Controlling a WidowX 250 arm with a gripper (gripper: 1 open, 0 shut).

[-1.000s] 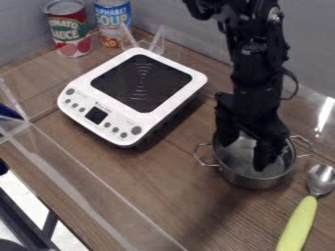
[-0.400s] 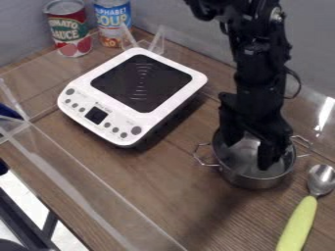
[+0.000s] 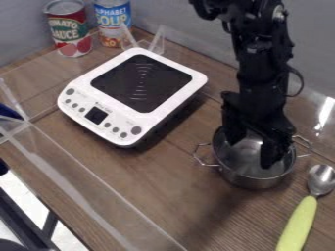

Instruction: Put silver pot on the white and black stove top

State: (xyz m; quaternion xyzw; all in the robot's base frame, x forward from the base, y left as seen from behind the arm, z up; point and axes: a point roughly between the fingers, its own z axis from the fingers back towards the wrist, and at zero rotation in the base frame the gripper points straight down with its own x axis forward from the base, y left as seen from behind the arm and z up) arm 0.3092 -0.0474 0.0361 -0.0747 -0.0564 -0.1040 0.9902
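The silver pot (image 3: 249,173) stands on the wooden table at the lower right, its thin wire handles sticking out to either side. My gripper (image 3: 253,149) hangs straight down into it, open, with its black fingers (image 3: 226,137) spread inside the rim; much of the pot's inside is hidden by them. The white and black stove top (image 3: 136,94) lies flat to the pot's left, near the table's middle, with nothing on its black glass. A small gap of table separates stove and pot.
A spoon (image 3: 309,206) with a yellow-green handle lies just right of the pot. Two cans (image 3: 69,25) stand at the back left against the wall. A clear plastic barrier (image 3: 78,181) runs along the table's front, with a blue thing (image 3: 8,114) at the left edge.
The gripper is at about the same depth in the pot and stays open. The pot and stove have not moved.
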